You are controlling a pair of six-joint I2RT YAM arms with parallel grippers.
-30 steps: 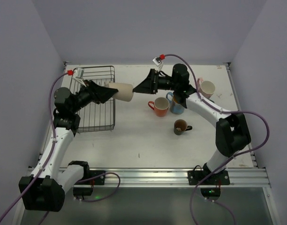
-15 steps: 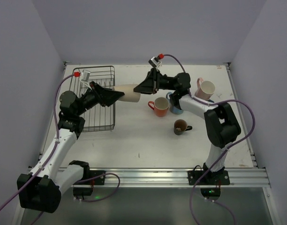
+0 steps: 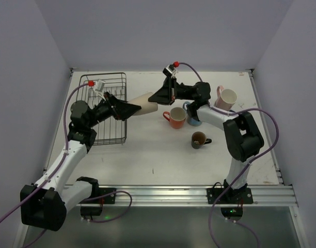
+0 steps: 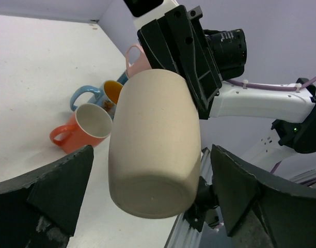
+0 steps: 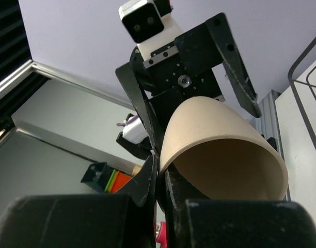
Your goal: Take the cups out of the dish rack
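I see the plain cream ceramic mug [image 3: 146, 105] in the air, lying sideways just right of the black wire dish rack [image 3: 109, 132], above the white table [image 3: 147, 160]. My right gripper [image 3: 159, 97] is clamped on its rim. My left gripper [image 3: 135, 109] has its fingers [image 4: 60, 181] spread either side of the mug's base, not touching. The orange mug [image 3: 175, 118], blue mug [image 3: 194, 117], pink mug [image 3: 227, 97] and dark brown mug [image 3: 200, 139] sit on the table further right.

Open table [image 3: 142, 155] left of standing mugs [image 3: 174, 118]
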